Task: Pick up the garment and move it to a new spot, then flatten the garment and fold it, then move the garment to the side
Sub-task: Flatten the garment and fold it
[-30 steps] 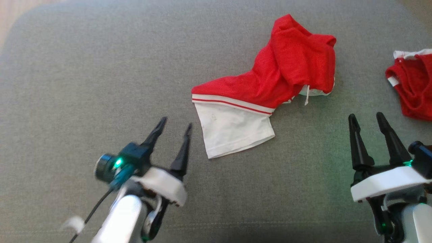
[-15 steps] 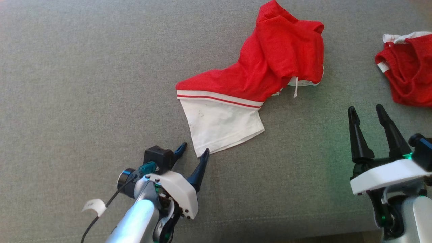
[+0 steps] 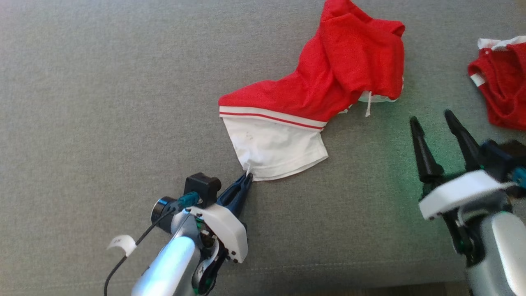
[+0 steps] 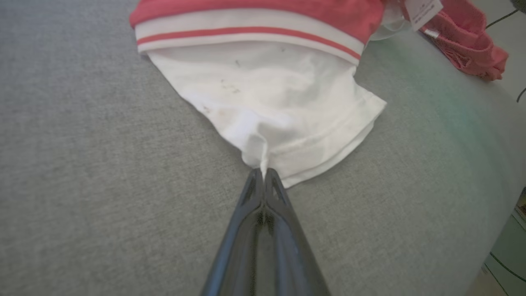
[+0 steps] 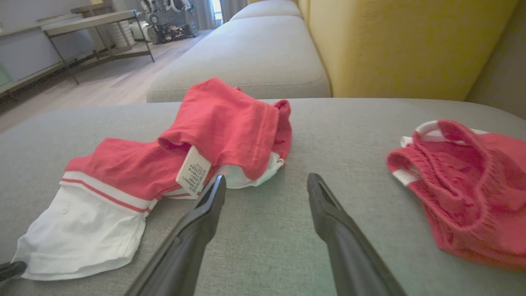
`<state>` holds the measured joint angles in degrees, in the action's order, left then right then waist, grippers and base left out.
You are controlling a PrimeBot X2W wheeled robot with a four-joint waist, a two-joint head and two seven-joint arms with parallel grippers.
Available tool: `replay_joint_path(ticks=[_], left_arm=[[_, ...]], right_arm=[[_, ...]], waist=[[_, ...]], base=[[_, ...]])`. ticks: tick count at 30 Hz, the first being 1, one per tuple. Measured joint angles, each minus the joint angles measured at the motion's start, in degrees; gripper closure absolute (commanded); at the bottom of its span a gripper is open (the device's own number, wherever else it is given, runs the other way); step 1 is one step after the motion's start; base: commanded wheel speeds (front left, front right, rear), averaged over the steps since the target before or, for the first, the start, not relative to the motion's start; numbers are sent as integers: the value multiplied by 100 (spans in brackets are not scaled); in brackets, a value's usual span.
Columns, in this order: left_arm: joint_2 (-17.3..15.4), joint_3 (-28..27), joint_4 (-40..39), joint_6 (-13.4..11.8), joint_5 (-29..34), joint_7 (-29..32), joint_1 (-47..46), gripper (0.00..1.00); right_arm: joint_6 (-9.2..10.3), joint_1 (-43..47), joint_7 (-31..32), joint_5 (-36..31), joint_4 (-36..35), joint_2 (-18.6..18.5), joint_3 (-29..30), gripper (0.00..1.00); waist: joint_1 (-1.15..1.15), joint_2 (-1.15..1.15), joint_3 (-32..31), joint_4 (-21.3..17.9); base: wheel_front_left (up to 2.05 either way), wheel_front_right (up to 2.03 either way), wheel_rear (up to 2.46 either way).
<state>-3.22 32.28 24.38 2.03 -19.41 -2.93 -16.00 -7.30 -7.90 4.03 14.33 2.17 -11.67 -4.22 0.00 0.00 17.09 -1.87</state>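
The robot's left hand [image 3: 248,177], at 7 o'clock in the head view, is pinched tight on the white hem corner of the red-and-white garment [image 3: 328,90], which sprawls from centre toward 1 o'clock on the grey sofa cushion [image 3: 102,102]. The right hand [image 3: 430,116], at 4 o'clock, hangs wide open and empty.

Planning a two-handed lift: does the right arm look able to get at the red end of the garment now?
Probably yes: the right arm has its jaws open just short of the red end of the garment, with only bare cushion between.
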Motion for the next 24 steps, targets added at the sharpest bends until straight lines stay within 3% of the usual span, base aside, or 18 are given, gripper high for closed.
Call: replay_joint_path(ticks=[7,17,19,20,21,24], left_arm=[[20,52,79,-2,-1,-151,-189,100],[36,174,126,-53,-92,-379,-430,100],[40,194,133,-62,-93,-431,-444,100],[41,200,140,-73,-102,-435,-444,100],[44,203,154,-98,-129,-466,-446,100],[44,209,181,-109,-149,-525,-446,100]], right_arm=[[0,-765,-58,-78,842,-336,-501,0],[0,-1569,-287,-454,1901,-486,-808,0],[0,-1630,-330,-531,2018,-490,-806,55],[0,-1635,-386,-533,2038,-488,-806,69],[0,-1633,-433,-534,2048,-487,-803,100],[0,-1628,-527,-533,2023,-487,-747,100]], waist=[[0,0,133,186],[0,0,368,397],[0,0,378,418],[0,0,375,421],[0,0,371,421],[0,0,349,407]], base=[[0,0,0],[0,0,0],[0,0,0],[0,0,0],[0,0,0],[0,0,0]])
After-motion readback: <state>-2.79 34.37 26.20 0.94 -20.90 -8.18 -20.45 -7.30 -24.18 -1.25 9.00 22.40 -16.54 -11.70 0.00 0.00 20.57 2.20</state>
